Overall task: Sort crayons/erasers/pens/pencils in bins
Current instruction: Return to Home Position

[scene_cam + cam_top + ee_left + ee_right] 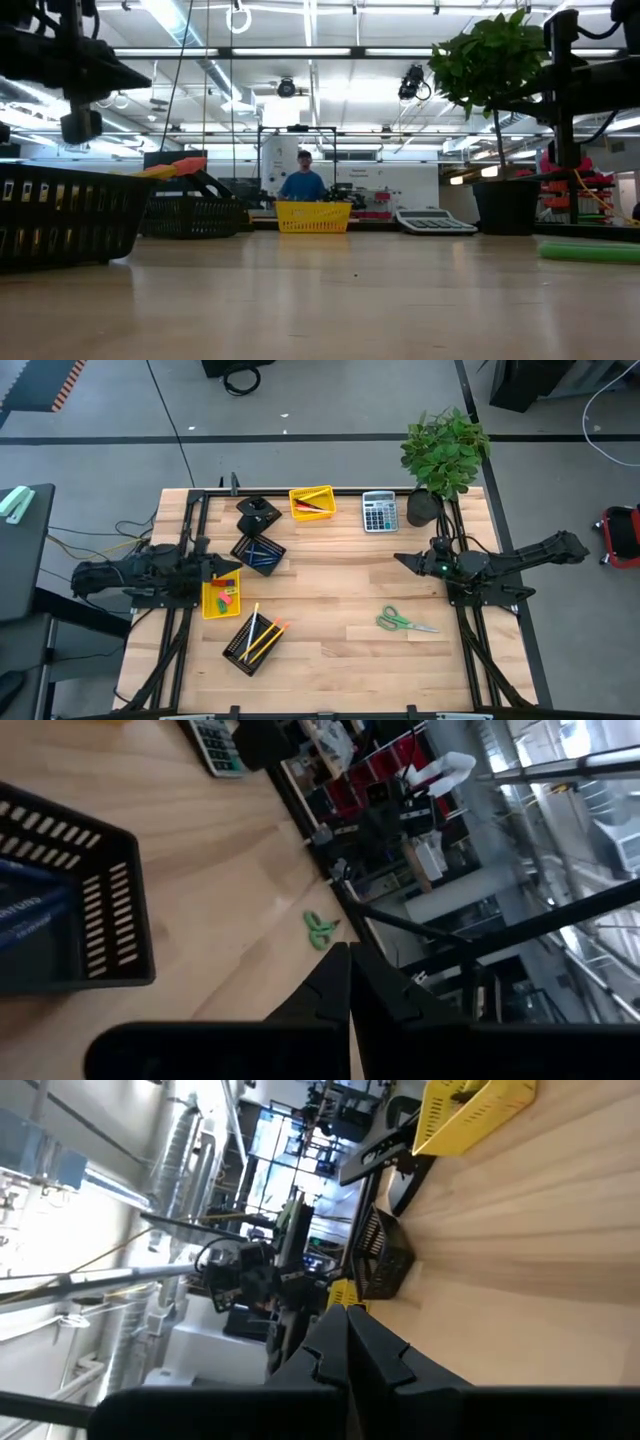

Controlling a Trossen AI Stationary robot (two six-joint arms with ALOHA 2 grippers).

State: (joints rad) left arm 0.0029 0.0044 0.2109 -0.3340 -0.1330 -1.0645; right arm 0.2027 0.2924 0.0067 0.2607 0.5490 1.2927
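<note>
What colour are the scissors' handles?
Green; the scissors show best in the high view.

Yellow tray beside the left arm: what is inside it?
Small erasers, pink and green among them, lie in the yellow tray. The left pincer overhangs one end, so anything there is hidden.

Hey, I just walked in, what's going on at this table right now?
Nothing is being handled. Both arms sit at their own sides of the table, with the left gripper and right gripper shut and empty. Sorting looks finished: pencils in one black mesh bin, blue pens in the other mesh bin, erasers in a yellow bin, crayons in the second yellow bin. Scissors and a calculator lie loose.
</note>
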